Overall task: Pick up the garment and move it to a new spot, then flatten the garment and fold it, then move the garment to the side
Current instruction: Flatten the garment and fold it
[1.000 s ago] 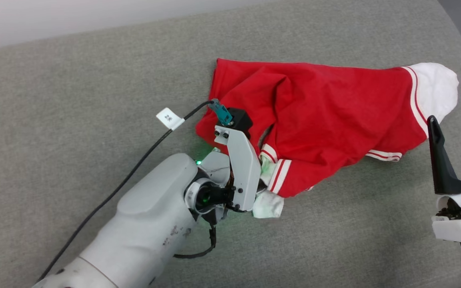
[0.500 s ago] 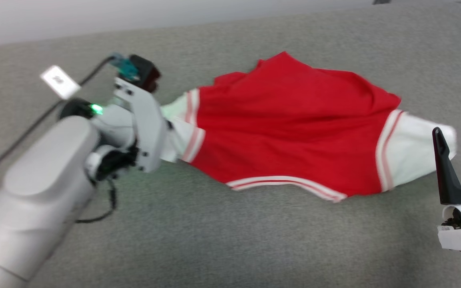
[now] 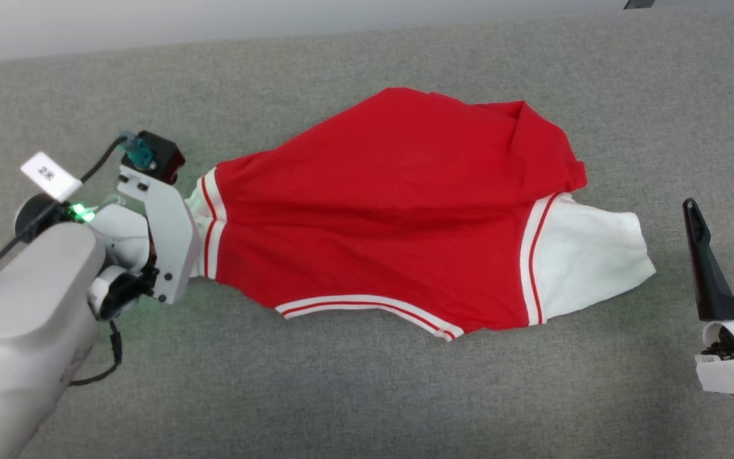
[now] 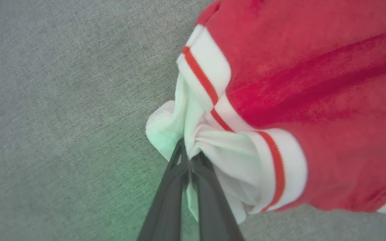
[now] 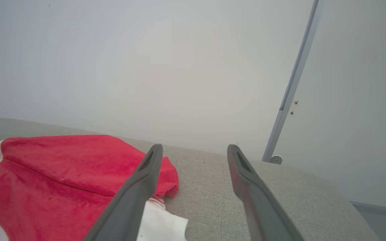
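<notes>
Overhead, the garment lies stretched across the middle of the grey cushion, the left gripper at its left end, the right gripper apart from its white right end. Left wrist: jaws pinched together on bunched white fabric. Right wrist: fingers spread wide over the cushion, garment just beside them.

left hand: swung far outward, sleeve end clamped | garment: bunched heap now drawn out long from hand's fingertips
</notes>
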Motion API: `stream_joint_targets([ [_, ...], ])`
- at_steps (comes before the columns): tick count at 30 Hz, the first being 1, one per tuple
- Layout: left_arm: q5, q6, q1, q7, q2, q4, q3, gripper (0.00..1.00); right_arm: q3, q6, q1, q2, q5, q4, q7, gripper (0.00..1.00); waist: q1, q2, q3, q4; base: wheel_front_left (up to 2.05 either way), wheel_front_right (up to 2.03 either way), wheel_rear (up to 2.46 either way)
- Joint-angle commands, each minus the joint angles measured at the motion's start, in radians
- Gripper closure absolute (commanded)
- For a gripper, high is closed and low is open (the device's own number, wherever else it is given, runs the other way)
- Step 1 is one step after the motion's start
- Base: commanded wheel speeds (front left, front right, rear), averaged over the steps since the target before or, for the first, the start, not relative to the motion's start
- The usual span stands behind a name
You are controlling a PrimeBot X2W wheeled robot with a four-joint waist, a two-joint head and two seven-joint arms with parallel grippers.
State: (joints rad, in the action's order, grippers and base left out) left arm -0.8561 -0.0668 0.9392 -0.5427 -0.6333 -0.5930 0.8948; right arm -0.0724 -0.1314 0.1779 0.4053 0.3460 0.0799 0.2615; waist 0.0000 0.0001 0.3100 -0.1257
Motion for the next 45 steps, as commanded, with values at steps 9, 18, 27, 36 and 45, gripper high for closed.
stream_joint_targets([
  [9, -0.001, -0.012, -0.008, 0.124, -0.001, -0.038, -0.026, 0.00, -0.061, 0.001, 0.025, 0.041, -0.001, -0.027, -0.010, 0.00, 0.0000, -0.0001, -0.007, 0.017, 0.00, 0.00, 0.00],
  [18, -0.039, 0.025, -0.126, 0.321, -0.031, 0.120, -0.092, 0.00, -0.150, 0.001, 0.040, 0.119, 0.007, -0.059, -0.067, 0.00, 0.0000, -0.0001, -0.059, 0.072, 0.00, 0.00, 0.00],
  [27, -0.021, 0.141, -0.355, 0.616, -0.048, 0.343, -0.152, 0.00, -0.298, 0.001, 0.066, 0.271, 0.056, -0.042, -0.168, 0.00, 0.0000, -0.0001, -0.083, 0.122, 0.00, 0.00, 0.00],
  [36, 0.066, 0.252, -0.573, 0.808, 0.048, 0.492, -0.272, 0.00, -0.562, 0.002, 0.133, 0.551, 0.162, 0.052, -0.383, 0.00, 0.0000, -0.0001, -0.068, 0.174, 0.00, 0.00, 0.00],
  [45, 0.340, 0.194, -0.764, 0.807, 0.255, 0.571, -0.520, 0.00, -0.823, 0.001, 0.283, 0.736, 0.224, 0.047, -0.498, 0.00, 0.0000, -0.0001, -0.028, 0.245, 0.00, 0.00, 0.00],
])
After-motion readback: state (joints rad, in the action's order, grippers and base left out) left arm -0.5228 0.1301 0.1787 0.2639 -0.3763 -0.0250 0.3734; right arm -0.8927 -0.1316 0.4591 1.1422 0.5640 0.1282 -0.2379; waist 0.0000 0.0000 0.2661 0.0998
